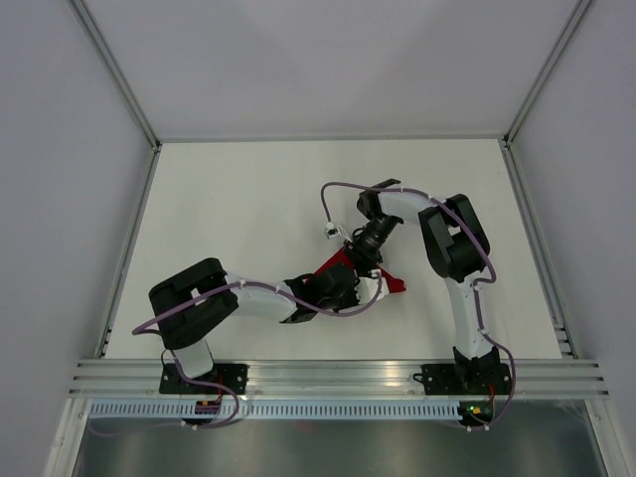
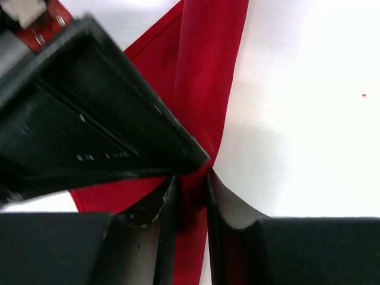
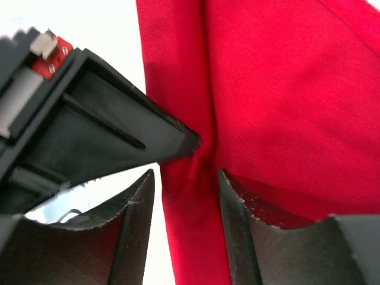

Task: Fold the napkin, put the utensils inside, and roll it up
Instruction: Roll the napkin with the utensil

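Your left gripper (image 2: pixel 190 178) pinches the napkin (image 3: pixel 285 89); your right gripper (image 3: pixel 185 178) is open around it. Pull the fold flat, slowly.

The left fingers (image 2: pixel 145 237) pinch nearly together; the right fingers (image 3: pixel 127 228) stand parted.

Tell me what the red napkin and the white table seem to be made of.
The napkin looks like thin woven fabric, possibly polyester: a fine weave shows close up, with slight sheen and soft folds. The table looks like smooth matte white board, maybe laminate or paint; no grain or glare shows.
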You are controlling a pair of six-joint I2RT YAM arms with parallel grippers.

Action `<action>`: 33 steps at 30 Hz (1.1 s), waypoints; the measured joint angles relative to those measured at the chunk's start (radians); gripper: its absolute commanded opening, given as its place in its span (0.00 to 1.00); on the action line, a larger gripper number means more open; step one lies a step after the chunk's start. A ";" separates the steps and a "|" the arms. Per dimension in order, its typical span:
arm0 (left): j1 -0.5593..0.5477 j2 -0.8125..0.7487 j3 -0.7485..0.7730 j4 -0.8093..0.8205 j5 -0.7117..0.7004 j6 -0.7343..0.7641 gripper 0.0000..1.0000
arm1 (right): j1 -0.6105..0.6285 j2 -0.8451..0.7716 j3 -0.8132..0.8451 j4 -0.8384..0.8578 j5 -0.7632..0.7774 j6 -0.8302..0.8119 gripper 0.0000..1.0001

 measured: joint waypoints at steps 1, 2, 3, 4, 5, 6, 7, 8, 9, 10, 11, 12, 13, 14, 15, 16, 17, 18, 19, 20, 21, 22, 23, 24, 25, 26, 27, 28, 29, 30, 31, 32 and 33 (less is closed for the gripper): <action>0.012 0.000 0.005 -0.006 0.021 -0.011 0.04 | -0.006 -0.009 0.000 0.008 0.006 -0.003 0.54; 0.021 0.000 0.009 -0.011 0.035 -0.019 0.02 | -0.013 -0.016 0.002 0.015 0.013 -0.007 0.54; 0.031 0.000 0.015 -0.022 0.055 -0.027 0.02 | -0.023 -0.023 0.006 0.017 0.014 -0.008 0.54; 0.039 0.000 0.022 -0.032 0.071 -0.036 0.02 | -0.034 -0.031 0.011 0.020 0.013 -0.008 0.55; 0.048 0.001 0.029 -0.043 0.089 -0.044 0.02 | -0.045 -0.040 0.017 0.025 0.013 -0.007 0.55; 0.056 0.002 0.037 -0.055 0.107 -0.053 0.02 | -0.055 -0.049 0.021 0.029 0.013 -0.006 0.55; 0.065 0.002 0.044 -0.068 0.124 -0.061 0.02 | -0.072 -0.066 0.026 0.037 0.012 -0.002 0.55; 0.074 0.002 0.051 -0.079 0.143 -0.069 0.02 | -0.085 -0.081 0.026 0.046 0.011 0.006 0.55; 0.084 0.003 0.058 -0.092 0.166 -0.079 0.02 | -0.100 -0.098 0.027 0.054 0.010 0.013 0.55; 0.093 0.004 0.066 -0.105 0.193 -0.092 0.02 | -0.118 -0.116 0.028 0.064 0.006 0.024 0.55; 0.109 0.005 0.071 -0.113 0.214 -0.101 0.02 | -0.138 -0.134 0.028 0.080 0.003 0.035 0.54; 0.120 0.007 0.080 -0.126 0.238 -0.110 0.02 | -0.162 -0.154 0.027 0.098 -0.001 0.051 0.54; 0.135 0.011 0.092 -0.141 0.267 -0.121 0.02 | -0.188 -0.173 0.024 0.121 -0.008 0.061 0.54; 0.150 0.016 0.102 -0.156 0.298 -0.133 0.02 | -0.215 -0.194 0.015 0.147 -0.014 0.074 0.54; 0.165 0.021 0.115 -0.174 0.330 -0.144 0.02 | -0.251 -0.222 -0.002 0.178 -0.018 0.084 0.54; 0.180 0.029 0.129 -0.192 0.363 -0.155 0.02 | -0.277 -0.245 -0.019 0.201 -0.017 0.092 0.54; 0.197 0.038 0.146 -0.212 0.397 -0.164 0.02 | -0.310 -0.278 -0.053 0.240 -0.017 0.102 0.53; 0.207 0.045 0.159 -0.229 0.422 -0.172 0.02 | -0.341 -0.319 -0.096 0.283 -0.013 0.109 0.53; 0.224 0.056 0.179 -0.253 0.455 -0.181 0.02 | -0.369 -0.364 -0.147 0.321 -0.008 0.116 0.54; 0.235 0.068 0.196 -0.274 0.483 -0.188 0.02 | -0.392 -0.414 -0.204 0.364 -0.003 0.120 0.54; 0.246 0.079 0.213 -0.293 0.509 -0.194 0.02 | -0.406 -0.469 -0.262 0.411 0.006 0.124 0.55; 0.254 0.086 0.227 -0.310 0.531 -0.199 0.02 | -0.412 -0.527 -0.326 0.455 0.016 0.126 0.57; 0.266 0.098 0.245 -0.335 0.558 -0.204 0.02 | -0.412 -0.596 -0.401 0.509 0.025 0.125 0.57; 0.277 0.110 0.263 -0.356 0.584 -0.209 0.02 | -0.409 -0.664 -0.465 0.542 0.033 0.123 0.57; 0.287 0.122 0.279 -0.375 0.612 -0.213 0.02 | -0.399 -0.734 -0.528 0.579 0.039 0.121 0.58; 0.297 0.135 0.296 -0.396 0.639 -0.216 0.02 | -0.393 -0.784 -0.569 0.599 0.043 0.118 0.59; 0.304 0.147 0.311 -0.415 0.661 -0.217 0.02 | -0.384 -0.848 -0.619 0.638 0.047 0.109 0.59; 0.312 0.162 0.331 -0.438 0.685 -0.217 0.02 | -0.372 -0.905 -0.663 0.667 0.053 0.100 0.60; 0.317 0.177 0.352 -0.464 0.707 -0.217 0.02 | -0.356 -0.957 -0.705 0.694 0.061 0.089 0.60; 0.320 0.190 0.370 -0.487 0.723 -0.217 0.02 | -0.340 -1.007 -0.746 0.726 0.073 0.078 0.60; 0.326 0.214 0.402 -0.526 0.748 -0.218 0.02 | -0.311 -1.052 -0.788 0.755 0.094 0.069 0.62; 0.330 0.232 0.428 -0.553 0.766 -0.220 0.02 | -0.277 -1.089 -0.826 0.776 0.111 0.061 0.62; 0.334 0.254 0.459 -0.589 0.788 -0.222 0.02 | -0.237 -1.112 -0.853 0.797 0.125 0.056 0.61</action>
